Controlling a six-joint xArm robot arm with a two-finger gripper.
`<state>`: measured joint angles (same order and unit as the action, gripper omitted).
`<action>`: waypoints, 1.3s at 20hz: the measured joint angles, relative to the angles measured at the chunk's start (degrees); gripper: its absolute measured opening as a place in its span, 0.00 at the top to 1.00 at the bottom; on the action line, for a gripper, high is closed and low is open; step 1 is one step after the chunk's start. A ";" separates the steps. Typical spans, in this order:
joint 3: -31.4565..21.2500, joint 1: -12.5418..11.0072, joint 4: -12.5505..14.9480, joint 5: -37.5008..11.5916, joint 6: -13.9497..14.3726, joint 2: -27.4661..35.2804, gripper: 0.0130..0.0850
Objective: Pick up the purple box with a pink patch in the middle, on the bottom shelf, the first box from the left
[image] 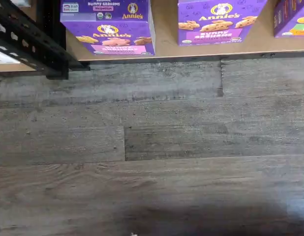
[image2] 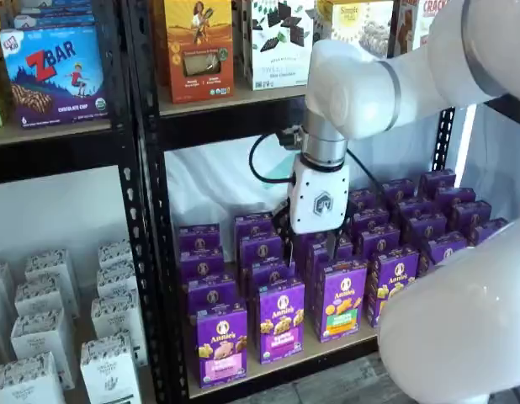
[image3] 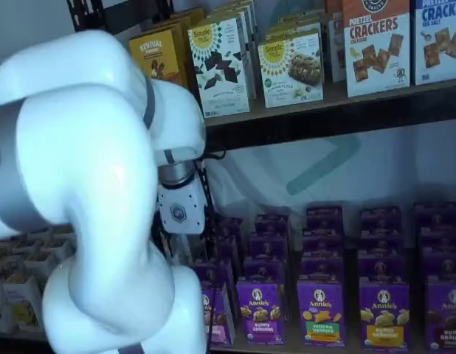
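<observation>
Shelving fills both shelf views, and we see our white arm (image2: 369, 84) reaching in front of it, its hand (image2: 315, 240) hanging over the rows of purple boxes on the bottom shelf (image2: 285, 364). We make out the hand's white body but too little of its black fingers to see a gap, though it stands fully spread with nothing in it. We find the purple box (image2: 221, 343) with the pink patch upright at the shelf's front left corner, also in the wrist view (image: 108, 27) beside the black post (image: 29, 42), above grey plank floor (image: 152, 147).
</observation>
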<state>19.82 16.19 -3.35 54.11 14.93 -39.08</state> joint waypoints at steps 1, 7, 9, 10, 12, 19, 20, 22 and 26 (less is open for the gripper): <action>-0.04 0.09 -0.11 -0.74 0.00 0.75 0.00; 0.23 1.27 -0.84 -5.00 0.47 5.94 0.00; 0.19 1.85 -0.69 -6.72 1.05 7.58 0.00; 0.19 2.19 -0.36 -7.47 1.55 8.45 0.00; 0.46 2.97 0.94 -8.48 3.18 10.31 0.00; 1.25 5.41 3.39 -12.28 7.30 16.90 0.00; 1.23 5.59 3.31 -13.09 7.42 17.70 0.00; 1.24 5.96 3.70 -14.58 8.09 19.26 0.00; 1.96 6.68 5.25 -17.15 10.02 22.64 0.00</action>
<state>21.77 22.87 1.90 36.96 24.95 -16.44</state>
